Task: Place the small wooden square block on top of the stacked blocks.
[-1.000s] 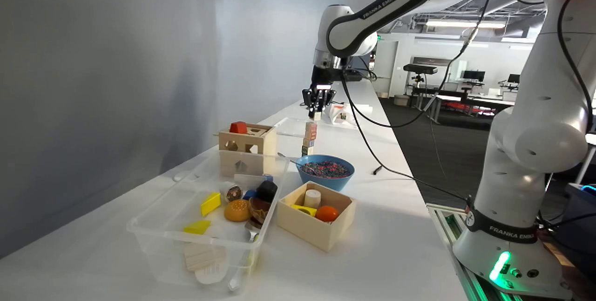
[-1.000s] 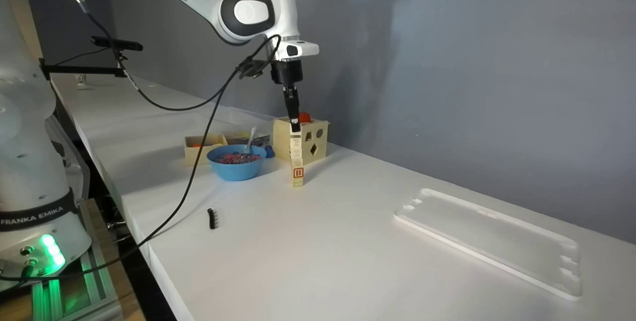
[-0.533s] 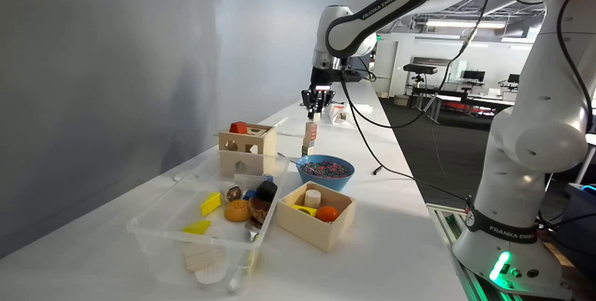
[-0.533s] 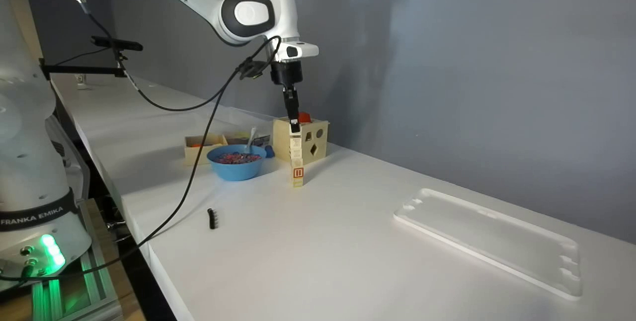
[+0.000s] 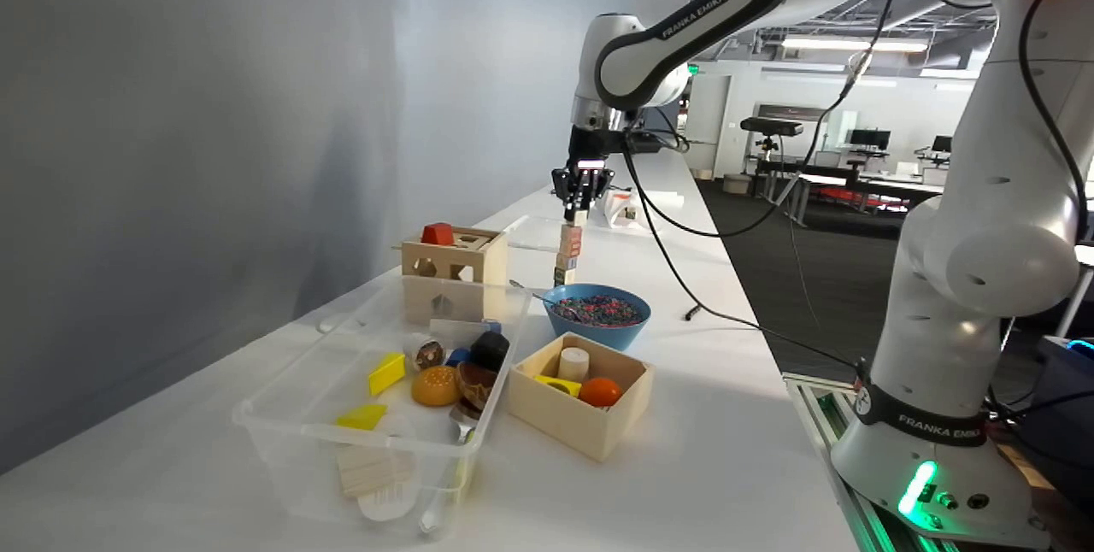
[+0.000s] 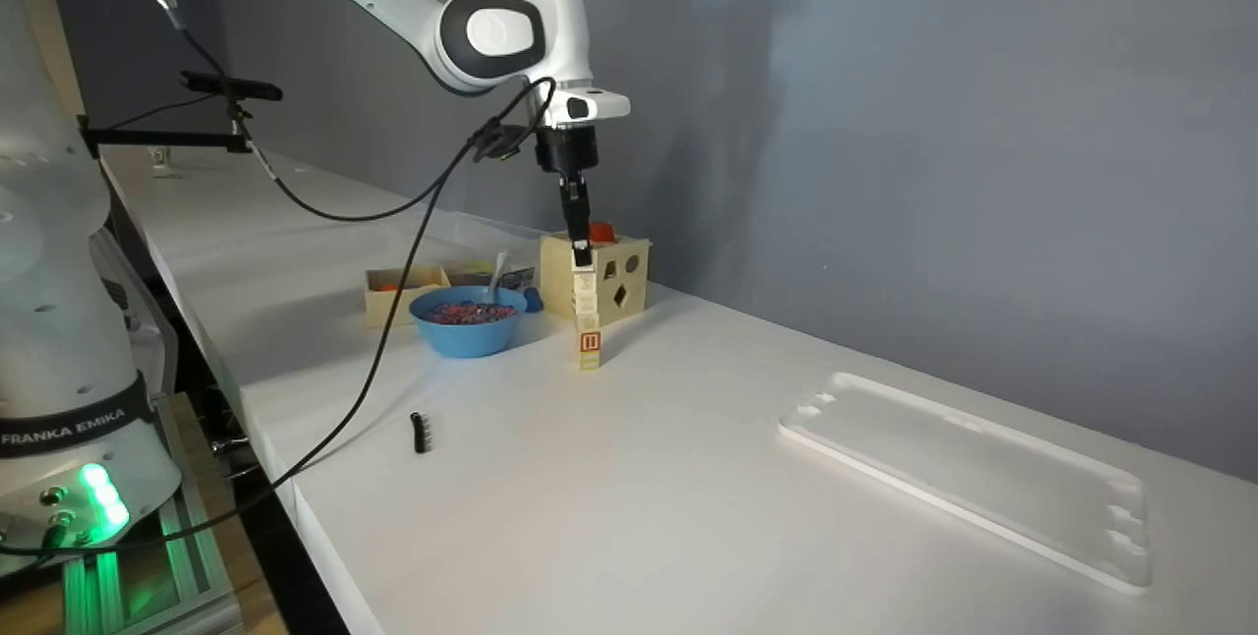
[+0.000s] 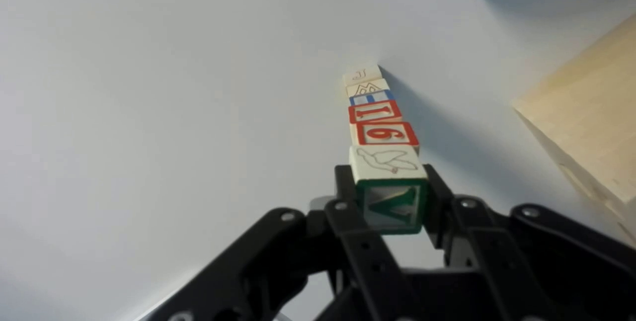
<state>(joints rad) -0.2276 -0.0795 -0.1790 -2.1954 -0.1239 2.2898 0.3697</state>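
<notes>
My gripper [image 7: 391,197] is shut on the small wooden square block [image 7: 386,161]. The block has a green-framed V on its upper face and a bird drawing on its side. The stacked blocks [image 7: 382,133] form a thin upright column right below it in the wrist view. The stacked blocks also show in both exterior views [image 5: 570,242] [image 6: 587,306]. In an exterior view the gripper [image 5: 577,208] holds the block [image 5: 580,217] at the column's top; I cannot tell whether they touch. In an exterior view a finger of the gripper [image 6: 583,256] hides most of the held block.
A blue bowl [image 5: 611,331] with a spoon stands close to the column. A wooden shape box [image 6: 611,286] with a red piece on top is close behind. An open wooden box [image 5: 560,424], a clear bin [image 5: 291,432] and a clear lid [image 6: 968,473] lie around. A cable [image 6: 373,360] hangs down.
My gripper has moved slightly down with the block held in it, and the gap above the column has shrunk. The column has not moved.
</notes>
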